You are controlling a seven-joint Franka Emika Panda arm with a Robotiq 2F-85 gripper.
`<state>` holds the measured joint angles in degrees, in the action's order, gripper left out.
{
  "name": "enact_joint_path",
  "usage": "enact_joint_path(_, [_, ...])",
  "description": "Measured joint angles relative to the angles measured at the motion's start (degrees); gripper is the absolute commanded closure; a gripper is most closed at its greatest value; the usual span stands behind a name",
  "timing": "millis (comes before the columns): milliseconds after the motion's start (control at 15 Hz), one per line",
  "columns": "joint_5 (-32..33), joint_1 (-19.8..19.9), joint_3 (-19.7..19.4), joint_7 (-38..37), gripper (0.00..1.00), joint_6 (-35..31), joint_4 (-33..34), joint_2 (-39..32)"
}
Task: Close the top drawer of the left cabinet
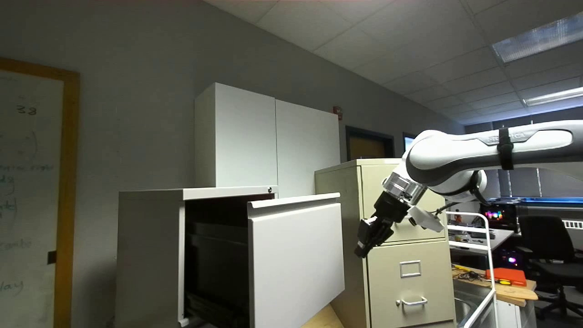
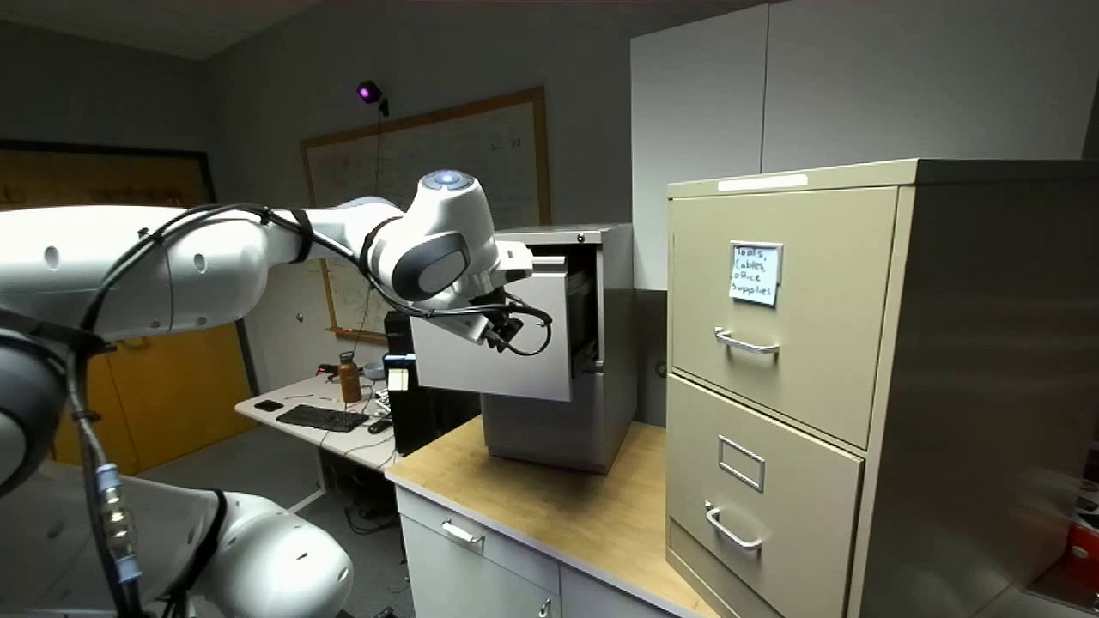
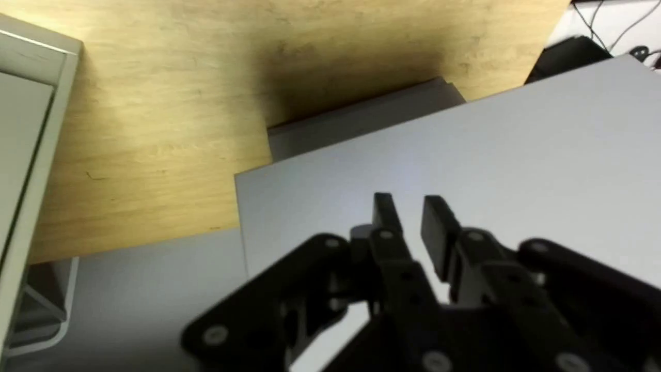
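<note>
The top drawer (image 1: 296, 259) is seen jutting open from the left cabinet (image 2: 584, 421), set near the left edge of the counter (image 2: 524, 493); before the drawer's face, the pincer (image 3: 407, 205) is held slightly spread.

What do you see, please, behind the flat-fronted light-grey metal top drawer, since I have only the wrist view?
Observer: In an exterior view, the dark opening of the low light-grey metal cabinet shows behind the pulled-out top drawer.
Operator: Thank you; am I touching the drawer?
Observer: No; an exterior view shows a gap between its flat front and the black two-fingered gripper.
Operator: Is anything labelled nearby?
Observer: Yes; in an exterior view, the tall beige metal filing cabinet bears a white handwritten label beginning "Tools".
</note>
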<state>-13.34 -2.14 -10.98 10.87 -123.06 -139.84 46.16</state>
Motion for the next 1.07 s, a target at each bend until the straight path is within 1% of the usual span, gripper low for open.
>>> enact_joint_path(267, [-3.2,-4.5,0.4,0.0,0.99,-4.5,1.1,-0.2])
enact_joint_path(533, [-4.5,-8.1,1.2,0.0,0.99,-8.6,3.1,-2.0])
enact_joint_path(800, [-5.2,-10.9,2.1,0.0,0.99,-13.1,5.6,-7.1])
enact_joint_path(1067, [-5.9,-11.9,2.5,0.0,1.00,-14.8,9.3,-12.3])
